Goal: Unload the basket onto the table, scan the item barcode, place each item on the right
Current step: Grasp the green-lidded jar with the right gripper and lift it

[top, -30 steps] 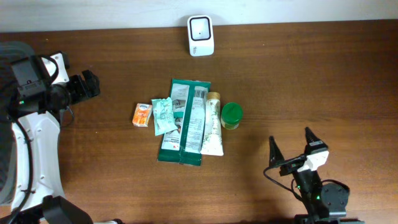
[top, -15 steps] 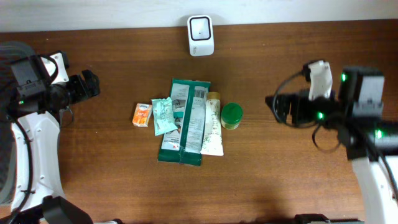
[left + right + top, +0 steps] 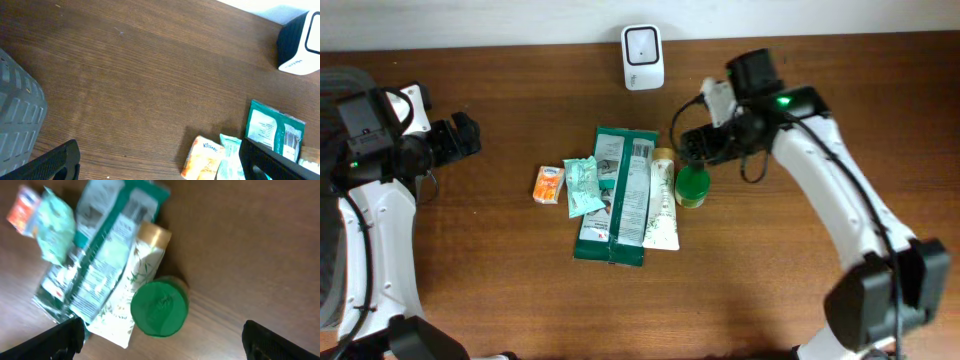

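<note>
We see five items bunched together mid-counter. A jar with a green lid (image 3: 692, 185) stands at the right end of the bunch, touching a pale tube (image 3: 662, 200). The tube lies along a long green package (image 3: 617, 195) whose barcode faces up near its far end. Left of these lie a small teal packet (image 3: 583, 186) and an orange packet (image 3: 549, 184). The right gripper (image 3: 688, 145) hovers just above the jar, jaws wide, holding nothing. The white scanner (image 3: 642, 57) stands at the far edge, well apart from the bunch. The left gripper (image 3: 468, 137) is off to the left, spread wide and empty. The counter (image 3: 520, 290) is dark brown wood grain. A pale wall (image 3: 470, 20) runs behind it, and a grey ribbed object (image 3: 17, 115) shows at its left edge.
</note>
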